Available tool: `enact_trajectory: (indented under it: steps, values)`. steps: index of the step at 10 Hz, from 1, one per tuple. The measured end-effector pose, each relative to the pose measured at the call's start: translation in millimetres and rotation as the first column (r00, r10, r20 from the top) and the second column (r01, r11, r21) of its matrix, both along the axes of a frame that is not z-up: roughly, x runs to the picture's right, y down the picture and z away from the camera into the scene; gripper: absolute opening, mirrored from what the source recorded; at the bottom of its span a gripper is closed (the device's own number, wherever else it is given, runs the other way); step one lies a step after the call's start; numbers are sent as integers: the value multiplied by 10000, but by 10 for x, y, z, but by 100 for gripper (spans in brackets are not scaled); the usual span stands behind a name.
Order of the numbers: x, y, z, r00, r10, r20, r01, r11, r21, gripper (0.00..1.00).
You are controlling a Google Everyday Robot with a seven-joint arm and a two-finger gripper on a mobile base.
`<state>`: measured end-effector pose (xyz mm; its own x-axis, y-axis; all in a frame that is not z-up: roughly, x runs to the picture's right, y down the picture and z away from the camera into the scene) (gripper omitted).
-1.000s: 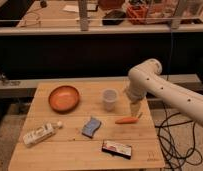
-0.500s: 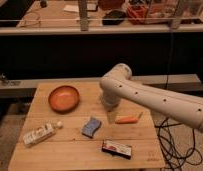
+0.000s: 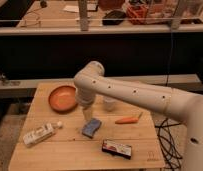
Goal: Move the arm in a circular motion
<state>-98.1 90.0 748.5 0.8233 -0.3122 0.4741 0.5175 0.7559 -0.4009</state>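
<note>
The large glossy white arm (image 3: 135, 92) reaches in from the right across the wooden table (image 3: 70, 150). Its elbow bends above the table's middle left, next to the orange bowl (image 3: 63, 98). The gripper (image 3: 87, 114), a small tapered beige tip, points down well above the blue sponge (image 3: 91, 127). It holds nothing that I can see.
A white cup (image 3: 109, 103) stands behind the arm, partly hidden. A carrot (image 3: 128, 119) lies right of the sponge. A white bottle (image 3: 40, 134) lies at the front left. A dark flat packet (image 3: 117, 148) lies at the front. Black cables (image 3: 167, 140) hang at the right.
The arm has swept left across the table, from above the cup and carrot to above the sponge beside the bowl. The objects have not moved.
</note>
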Motion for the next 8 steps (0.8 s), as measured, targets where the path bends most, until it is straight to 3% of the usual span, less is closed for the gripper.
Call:
enact_trajectory:
  steps: [2, 4, 5, 8]
  values:
    - [-182, -290, 365, 9996, -137, 237, 136, 9999, 55, 80]
    - [-194, -595, 684, 9995, -138, 280, 135, 9998, 138, 80]
    - [-140, -882, 911, 9997, -12, 245, 6, 9996, 274, 80]
    - [228, -1393, 1259, 9989, 431, -155, -423, 9979, 487, 80]
